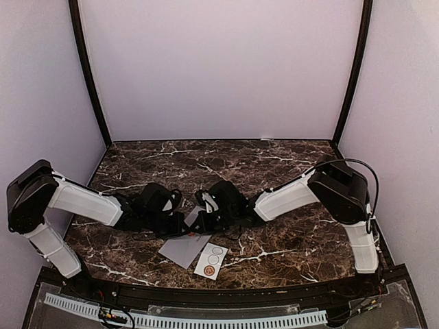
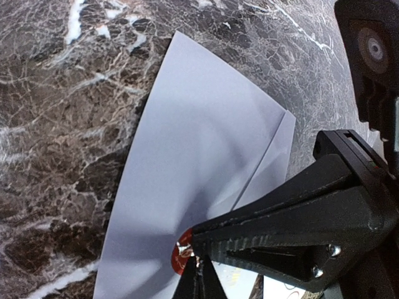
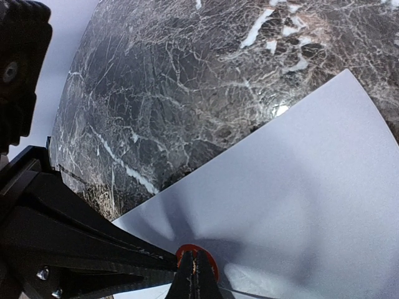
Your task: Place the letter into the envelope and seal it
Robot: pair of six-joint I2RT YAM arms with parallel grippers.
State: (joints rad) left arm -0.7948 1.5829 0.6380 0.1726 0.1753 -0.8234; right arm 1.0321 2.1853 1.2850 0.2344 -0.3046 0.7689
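Grey-lavender envelope lies flat on the marble table, centre, near the front edge, w/ the white sticker strip just beside its right end. No letter shows and a flap crease runs across the paper, so I judge I'm on the sealing step. My left pincer is fully closed, tips on a red round seal against the paper. My right pincer is closed too, tips at a red seal. Same 1 or not, pinched or just pressed, can't tell. Next: press straight down, no sliding, then lift w/o peeling it. Both forearms slope inward & down from out-swung elbows, the 2 wrists meeting over the envelope's far end.
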